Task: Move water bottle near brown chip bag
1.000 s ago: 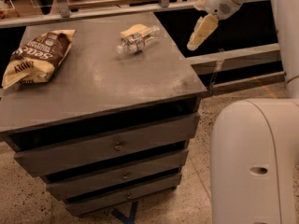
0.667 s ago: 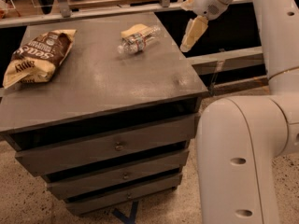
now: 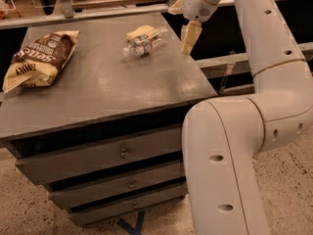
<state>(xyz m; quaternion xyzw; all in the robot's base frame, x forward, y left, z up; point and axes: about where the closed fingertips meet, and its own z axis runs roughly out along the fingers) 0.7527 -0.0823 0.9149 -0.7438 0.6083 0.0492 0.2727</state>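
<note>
Grey surface (image 3: 98,87); gripper (image 3: 188,44) near water bottle (image 3: 142,43), jaws open; centre over its label before descending.

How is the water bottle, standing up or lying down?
Lying down: the water bottle rests on its side on the table; the gripper hovers beside it, not touching.

One cam, high behind arm (image 3: 230,146), angled down at cabinet top (image 3: 107,87), close, jaws upper centre-rt
</note>
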